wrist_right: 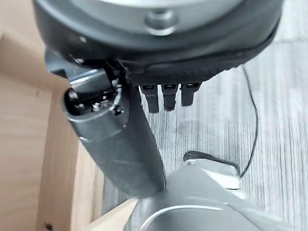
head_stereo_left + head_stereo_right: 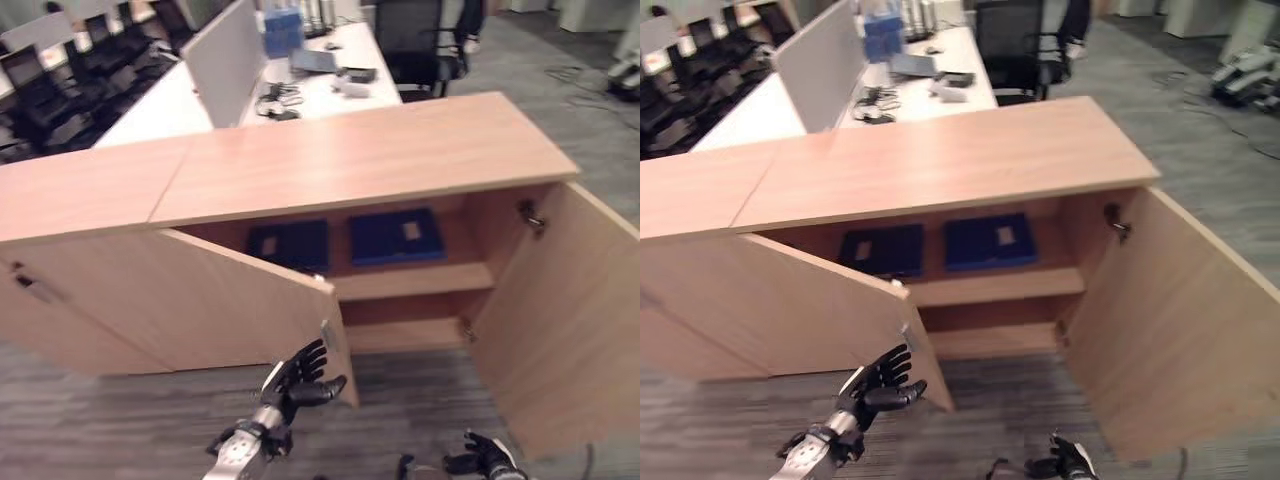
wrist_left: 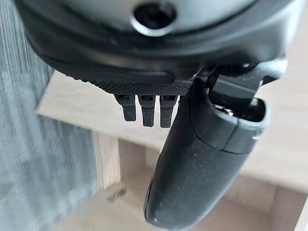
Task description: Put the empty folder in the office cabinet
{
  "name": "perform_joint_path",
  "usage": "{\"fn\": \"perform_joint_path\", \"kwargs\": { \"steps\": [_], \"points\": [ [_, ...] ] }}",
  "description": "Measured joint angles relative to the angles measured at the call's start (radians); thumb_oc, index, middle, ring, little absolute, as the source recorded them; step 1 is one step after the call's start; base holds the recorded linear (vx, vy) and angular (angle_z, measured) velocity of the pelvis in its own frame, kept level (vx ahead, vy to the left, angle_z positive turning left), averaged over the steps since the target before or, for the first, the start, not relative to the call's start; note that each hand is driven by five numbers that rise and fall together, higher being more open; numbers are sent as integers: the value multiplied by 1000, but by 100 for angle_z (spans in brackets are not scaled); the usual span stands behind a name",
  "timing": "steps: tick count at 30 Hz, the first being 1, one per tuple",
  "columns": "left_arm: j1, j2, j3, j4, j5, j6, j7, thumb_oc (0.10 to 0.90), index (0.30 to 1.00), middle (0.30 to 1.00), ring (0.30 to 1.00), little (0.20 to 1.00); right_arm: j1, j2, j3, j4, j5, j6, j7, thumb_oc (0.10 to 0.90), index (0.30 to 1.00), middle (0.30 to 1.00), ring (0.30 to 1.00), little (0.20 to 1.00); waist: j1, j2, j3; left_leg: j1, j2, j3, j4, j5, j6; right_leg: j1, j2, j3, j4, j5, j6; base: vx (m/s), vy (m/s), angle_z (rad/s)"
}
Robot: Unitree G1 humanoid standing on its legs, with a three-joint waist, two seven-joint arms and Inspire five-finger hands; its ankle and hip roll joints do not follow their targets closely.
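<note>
- The office cabinet [image 2: 360, 160] is a low, light-wood unit with its right door swung wide toward the robot and its left door only partly open; its flat top spans the middle of the head views
- Left door [image 2: 200, 300] hangs open at about 8 o'clock from the opening, its free edge just beside the left hand [image 2: 298, 378]; it screens the left part of the interior
- Right door [image 2: 565, 320] stands open at 4 o'clock, with a metal hinge [image 2: 530, 216] on the side wall at its top
- On the upper shelf [image 2: 410, 280] lie two dark blue folders flat, side by side and just apart: one folder [image 2: 290, 243] toward 10 o'clock of the opening, the second folder [image 2: 396, 236] to its right with a pale label on its cover; which is the empty one I cannot tell
- A lower compartment shows below the shelf, its contents not visible
- Left hand is raised at 6 o'clock before the cabinet, fingers spread and loosely straight, holding nothing
- Right hand [image 2: 488, 458] sits low at 5 o'clock above the carpet, fingers loosely extended in its wrist view, nothing in it
- Floor is grey striped carpet [image 2: 120, 420]
- Behind the cabinet at 12 o'clock a white desk [image 2: 320, 95] carries a divider panel [image 2: 225, 55], a blue box, and small dark items
- Black office chairs stand at 11 o'clock, one more chair [image 2: 415, 45] at 1 o'clock
</note>
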Motion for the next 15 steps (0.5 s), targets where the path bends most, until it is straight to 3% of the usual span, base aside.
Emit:
{"fn": "perform_joint_path", "kwargs": {
  "steps": [1,2,3,6,7,8,11,15],
  "points": [
    [-13,-9,1,0,1,0,1,800,900,900,900,900,-6,-11,-1,-1,-1,1,1,800,900,900,900,900,-1,31,0,-10,1,9,-52,43,26,25,6,-4,-64,35,33,75,51,-129],
    [-17,-32,18,0,1,-4,1,800,900,900,900,900,8,-8,0,1,-1,9,2,800,900,900,900,900,10,45,3,13,36,62,-87,89,-9,30,22,-4,-72,32,42,159,102,-81],
    [-18,-35,42,1,1,-9,13,800,900,900,900,900,42,18,-2,2,-1,10,1,800,900,900,900,900,-14,25,1,46,41,74,-120,92,-8,59,14,-8,-49,0,44,165,94,-51],
    [-21,-27,73,26,2,-10,19,800,900,900,900,900,64,36,-1,-2,-8,13,2,800,900,900,900,900,-41,6,6,113,53,87,-194,98,-3,116,12,-28,-141,14,60,86,78,-3],
    [-23,-24,84,36,2,-10,32,800,900,900,900,900,73,23,-1,-5,-8,13,4,800,900,900,900,900,-50,9,4,124,66,109,-210,105,-6,132,16,-28,-171,24,74,91,103,-15],
    [-47,-19,126,95,5,-9,45,800,900,900,900,900,95,18,-3,-49,-8,15,12,800,900,900,900,900,-48,21,-2,139,78,153,-228,139,-13,151,19,-25,-198,69,63,66,72,-33],
    [-63,-17,194,151,7,-10,81,800,900,900,900,900,104,22,-3,-56,-7,15,17,800,900,900,900,900,-55,13,-7,163,80,177,-248,145,-18,186,19,-17,-261,86,66,53,72,-24],
    [-154,103,308,344,19,-13,130,800,900,900,900,900,109,41,-3,-71,-4,14,46,800,900,900,900,900,-72,-44,-24,178,77,218,-253,143,-17,191,12,-9,-279,130,56,60,70,-22]
  ]
}}
